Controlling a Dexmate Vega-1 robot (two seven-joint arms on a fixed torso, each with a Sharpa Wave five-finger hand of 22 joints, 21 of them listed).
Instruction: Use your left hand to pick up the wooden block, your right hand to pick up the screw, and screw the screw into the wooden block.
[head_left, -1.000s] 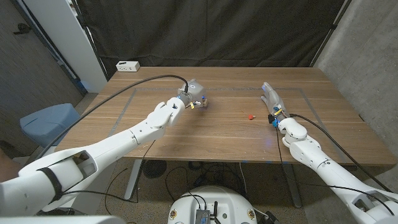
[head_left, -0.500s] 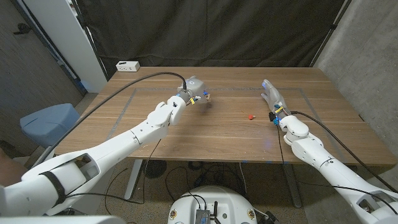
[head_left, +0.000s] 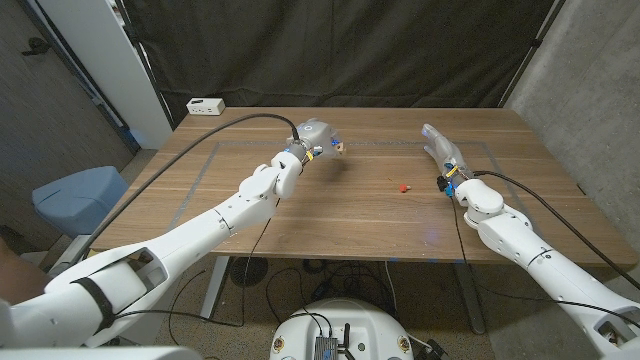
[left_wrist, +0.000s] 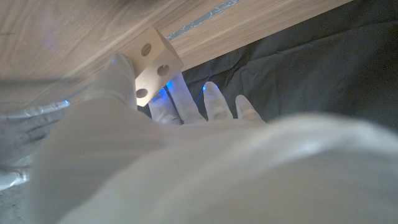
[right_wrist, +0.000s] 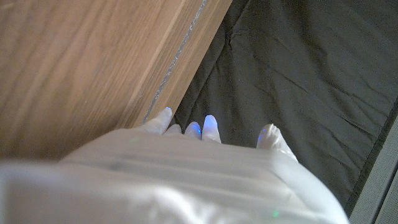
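Observation:
My left hand (head_left: 313, 139) holds the small wooden block (head_left: 339, 149) lifted above the table's far middle. In the left wrist view the pale block (left_wrist: 153, 66), with three round holes across two faces, sits pinched between the fingers (left_wrist: 176, 99) of that hand. The red screw (head_left: 403, 186) lies on the table (head_left: 340, 215) right of centre. My right hand (head_left: 443, 154) stands a little right of and beyond the screw, fingers stretched out, holding nothing. In the right wrist view its fingertips (right_wrist: 205, 127) reach past the table edge toward the dark curtain.
A white power strip (head_left: 205, 105) lies at the table's far left corner. Grey tape lines (head_left: 200, 170) mark a rectangle on the tabletop. A black curtain (head_left: 350, 50) hangs behind the table, and a blue chair (head_left: 75, 195) stands to its left.
My left hand has lifted the block and carried it further away and to the right. My right hand has shifted slightly upward. The screw has stayed put.

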